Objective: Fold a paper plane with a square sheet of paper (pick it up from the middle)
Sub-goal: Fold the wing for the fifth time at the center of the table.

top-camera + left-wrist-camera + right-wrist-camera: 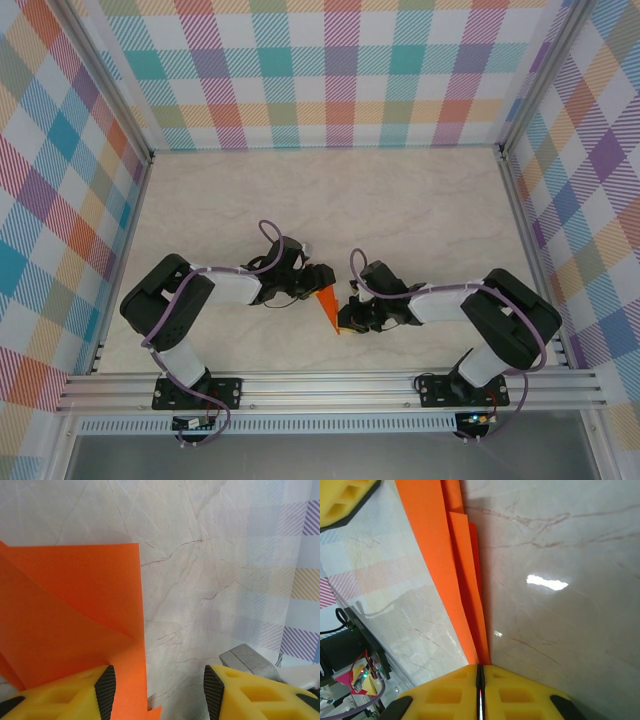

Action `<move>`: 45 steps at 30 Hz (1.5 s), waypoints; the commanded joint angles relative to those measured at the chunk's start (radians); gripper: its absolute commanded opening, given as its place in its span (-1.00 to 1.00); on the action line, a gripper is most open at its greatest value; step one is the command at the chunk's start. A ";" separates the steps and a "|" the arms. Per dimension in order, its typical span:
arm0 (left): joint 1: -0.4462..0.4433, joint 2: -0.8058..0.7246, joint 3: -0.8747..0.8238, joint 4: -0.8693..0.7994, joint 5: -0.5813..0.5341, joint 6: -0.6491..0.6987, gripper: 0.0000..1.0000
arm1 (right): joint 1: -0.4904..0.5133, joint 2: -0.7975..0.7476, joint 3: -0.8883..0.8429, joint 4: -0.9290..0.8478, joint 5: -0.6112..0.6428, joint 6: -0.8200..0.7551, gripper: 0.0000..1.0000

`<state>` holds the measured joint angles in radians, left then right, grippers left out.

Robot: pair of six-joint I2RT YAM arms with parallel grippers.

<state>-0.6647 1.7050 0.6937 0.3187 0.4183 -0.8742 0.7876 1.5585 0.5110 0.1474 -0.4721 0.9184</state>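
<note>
The orange paper (pixel 455 580) is pressed down at its layered folds under the closed fingers of the right hand (pixel 480 677), and it runs away from that hand as a narrow, pointed shape. Most of the folding is judged done, but whether the wings are left to be creased cannot be told. Just beyond, the left hand (pixel 159 692) is held half spread, with the paper lying against one finger and not clamped. Below the hands lies the marbled table (pixel 215 580), and checked walls (pixel 340 80) stand well behind. No obstacle is seen between the hands.
</note>
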 commanded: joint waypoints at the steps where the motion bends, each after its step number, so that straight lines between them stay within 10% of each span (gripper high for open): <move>1: -0.006 0.034 -0.004 -0.089 -0.036 0.006 0.05 | 0.019 0.041 0.040 -0.150 0.044 -0.039 -0.85; 22: -0.006 0.033 -0.003 -0.101 -0.039 0.009 0.05 | 0.053 -0.208 0.063 -0.199 0.141 -0.034 -0.77; 45: -0.006 0.028 0.000 -0.122 -0.039 0.016 0.04 | 0.041 0.084 0.005 0.062 -0.015 0.039 -0.83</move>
<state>-0.6655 1.7054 0.6987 0.3080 0.4141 -0.8738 0.8303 1.6062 0.5678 0.1631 -0.4290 0.9356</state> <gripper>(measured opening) 0.523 0.085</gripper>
